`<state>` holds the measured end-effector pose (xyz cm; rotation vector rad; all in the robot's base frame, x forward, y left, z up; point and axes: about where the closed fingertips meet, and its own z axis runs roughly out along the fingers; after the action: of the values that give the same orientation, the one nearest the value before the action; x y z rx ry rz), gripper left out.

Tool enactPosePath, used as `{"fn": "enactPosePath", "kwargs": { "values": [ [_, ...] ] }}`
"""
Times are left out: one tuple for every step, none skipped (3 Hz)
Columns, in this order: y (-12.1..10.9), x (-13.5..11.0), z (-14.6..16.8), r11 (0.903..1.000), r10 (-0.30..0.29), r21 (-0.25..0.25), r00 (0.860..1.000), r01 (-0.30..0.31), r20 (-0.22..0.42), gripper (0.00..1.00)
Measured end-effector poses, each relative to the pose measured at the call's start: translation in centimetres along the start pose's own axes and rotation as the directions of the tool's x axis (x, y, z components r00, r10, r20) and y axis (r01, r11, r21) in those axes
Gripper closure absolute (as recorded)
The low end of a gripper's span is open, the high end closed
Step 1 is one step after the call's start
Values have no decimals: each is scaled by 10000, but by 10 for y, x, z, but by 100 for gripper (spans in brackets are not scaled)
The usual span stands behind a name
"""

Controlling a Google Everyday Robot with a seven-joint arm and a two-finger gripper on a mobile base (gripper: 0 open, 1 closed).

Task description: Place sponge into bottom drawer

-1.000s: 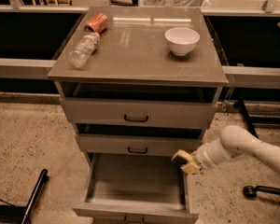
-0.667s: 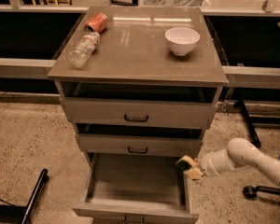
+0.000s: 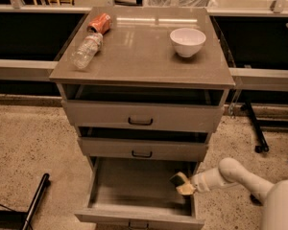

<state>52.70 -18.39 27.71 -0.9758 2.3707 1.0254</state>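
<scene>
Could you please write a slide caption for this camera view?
The tool holds the sponge over the open bottom drawer, close to the drawer's right wall as seen here.

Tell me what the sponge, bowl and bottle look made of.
Sponge, held by the gripper over the bottom drawer: pale yellow foam, matte, with a dark face. Bowl: white and glossy, likely ceramic or plastic. Bottle: clear plastic, see-through.

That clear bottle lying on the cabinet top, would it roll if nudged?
Probably: the bottle lies on its side on the smooth top, so a sideways nudge would likely roll it. It looks empty, so probably light. The gripper is down low, holding the sponge over the bottom drawer.
</scene>
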Motion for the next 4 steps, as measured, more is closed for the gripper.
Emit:
{"fn": "enactPosePath", "kwargs": {
  "values": [
    [-6,4,41,9987,507,-115,9986,-506,155,100],
    [-6,7,47,9983,572,-145,9982,-570,162,100],
    [-8,3,52,9967,798,-163,9947,-789,642,100],
    [-2,-18,89,9990,370,-288,9966,-349,735,100]
  ]
}}
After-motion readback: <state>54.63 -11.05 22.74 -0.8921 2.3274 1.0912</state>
